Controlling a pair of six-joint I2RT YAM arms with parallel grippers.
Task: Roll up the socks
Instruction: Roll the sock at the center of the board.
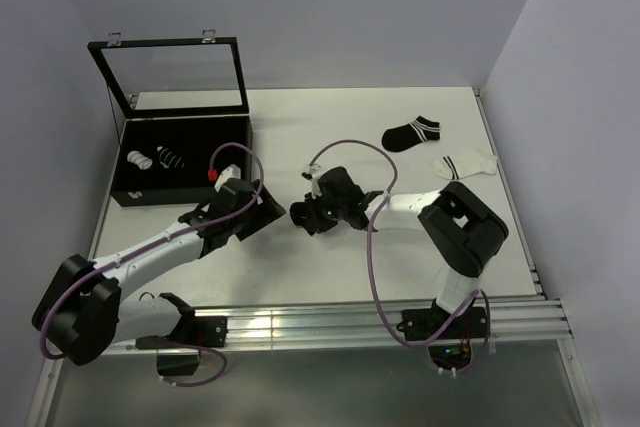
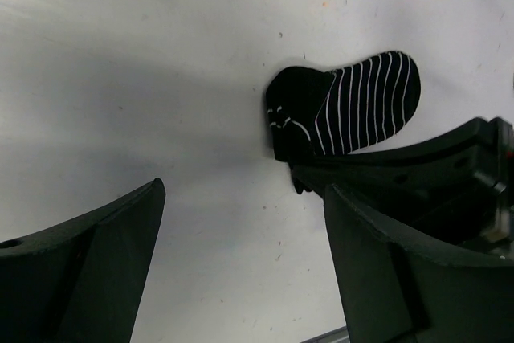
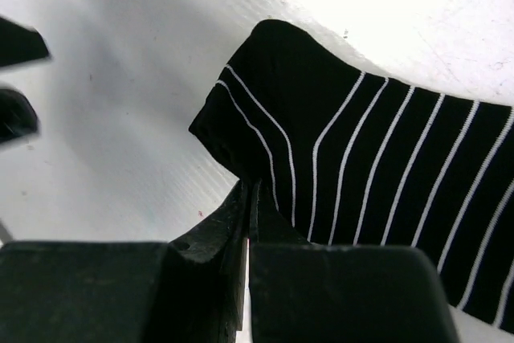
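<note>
Here, midway up the table (image 1: 330, 267), the right gripper (image 3: 250, 198) pinches the folded edge of a striped sock (image 3: 361, 158), probably to start rolling, the left gripper (image 2: 241, 206) spread wide beside it to help, while a black sock (image 1: 411, 133) and a white sock (image 1: 466, 164) wait flat near the far right corner.

No text, label or number is readable.

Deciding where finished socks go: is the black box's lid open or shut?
Open: the lid stands upright behind the box, whose inside shows from above.
</note>
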